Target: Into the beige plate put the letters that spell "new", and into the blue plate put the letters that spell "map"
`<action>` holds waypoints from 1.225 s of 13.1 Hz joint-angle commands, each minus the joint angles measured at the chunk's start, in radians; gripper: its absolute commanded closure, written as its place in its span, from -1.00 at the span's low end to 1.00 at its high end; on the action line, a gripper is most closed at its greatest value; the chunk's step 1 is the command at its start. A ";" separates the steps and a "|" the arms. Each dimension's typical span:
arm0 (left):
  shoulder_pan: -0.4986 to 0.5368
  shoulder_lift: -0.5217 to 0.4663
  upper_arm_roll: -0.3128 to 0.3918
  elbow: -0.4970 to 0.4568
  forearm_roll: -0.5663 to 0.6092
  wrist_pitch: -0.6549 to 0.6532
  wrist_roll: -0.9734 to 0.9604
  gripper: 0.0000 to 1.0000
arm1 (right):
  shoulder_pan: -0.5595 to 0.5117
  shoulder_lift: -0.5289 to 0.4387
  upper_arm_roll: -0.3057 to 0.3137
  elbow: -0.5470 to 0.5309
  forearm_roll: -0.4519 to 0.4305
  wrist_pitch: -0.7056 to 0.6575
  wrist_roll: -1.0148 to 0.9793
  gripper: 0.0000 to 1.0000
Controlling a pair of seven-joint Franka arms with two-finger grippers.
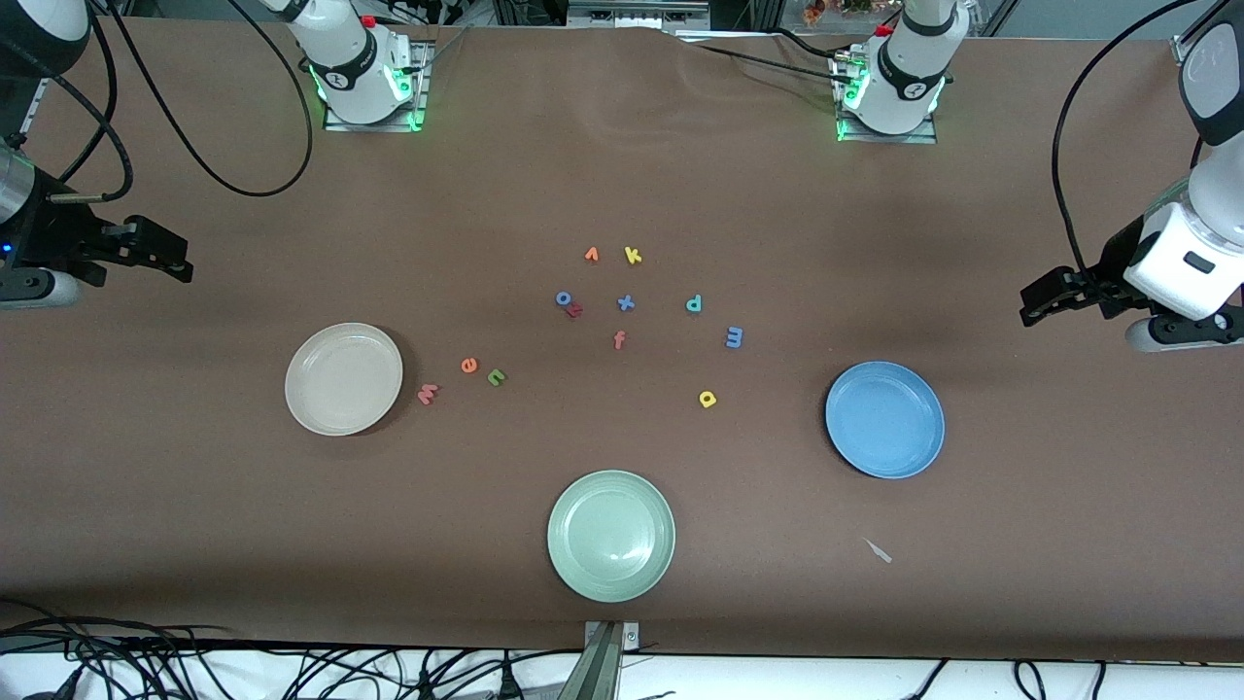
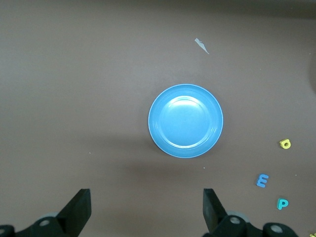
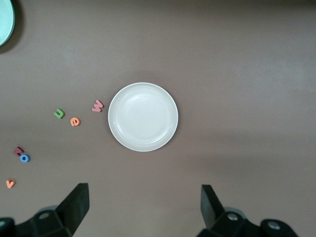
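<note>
Nothing looks sorted yet: the beige plate (image 1: 343,378) and blue plate (image 1: 884,419) sit bare, the pink w (image 1: 427,393), orange e (image 1: 469,366) and green n (image 1: 497,377) beside the beige one, the blue m (image 1: 735,337), teal p (image 1: 694,304) and what seems the yellow a (image 1: 708,399) toward the blue, while the left gripper (image 2: 145,210) and right gripper (image 3: 143,207) hang spread wide at the table's ends.

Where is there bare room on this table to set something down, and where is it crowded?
Bare: inside the beige plate, blue plate and pale green plate; also the table between the arm bases and the letters. Crowded: the loose letter cluster around the blue x, and the pink w beside the beige plate.
</note>
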 commanded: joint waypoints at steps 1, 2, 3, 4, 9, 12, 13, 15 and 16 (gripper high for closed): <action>-0.001 0.013 -0.002 0.026 -0.020 -0.011 0.005 -1.00 | -0.013 -0.021 0.015 -0.015 -0.008 0.006 0.001 -1.00; -0.003 0.011 -0.002 0.026 -0.020 -0.011 0.005 -1.00 | -0.013 -0.021 0.015 -0.017 -0.008 0.006 0.001 -1.00; 0.000 0.011 -0.002 0.026 -0.018 -0.009 0.005 -1.00 | -0.013 -0.021 0.015 -0.015 -0.007 0.006 0.001 -1.00; 0.002 0.011 -0.002 0.026 -0.020 -0.011 0.007 -1.00 | -0.013 -0.021 0.015 -0.017 -0.007 0.008 0.001 -1.00; -0.001 0.013 -0.002 0.026 -0.018 -0.009 0.007 -1.00 | -0.013 -0.019 0.016 -0.017 -0.007 0.011 0.001 -1.00; -0.001 0.013 -0.002 0.026 -0.017 -0.009 0.007 -1.00 | -0.013 -0.019 0.015 -0.015 -0.010 0.014 0.001 -1.00; -0.001 0.014 -0.002 0.026 -0.017 -0.009 0.005 -1.00 | -0.013 -0.018 0.013 -0.017 -0.001 0.009 0.001 -1.00; -0.001 0.014 -0.002 0.026 -0.017 -0.009 0.007 -1.00 | -0.013 -0.018 0.015 -0.015 0.001 0.019 0.001 -1.00; -0.001 0.014 -0.002 0.026 -0.017 -0.009 0.005 -1.00 | -0.011 -0.015 0.015 -0.015 -0.002 0.025 0.001 -1.00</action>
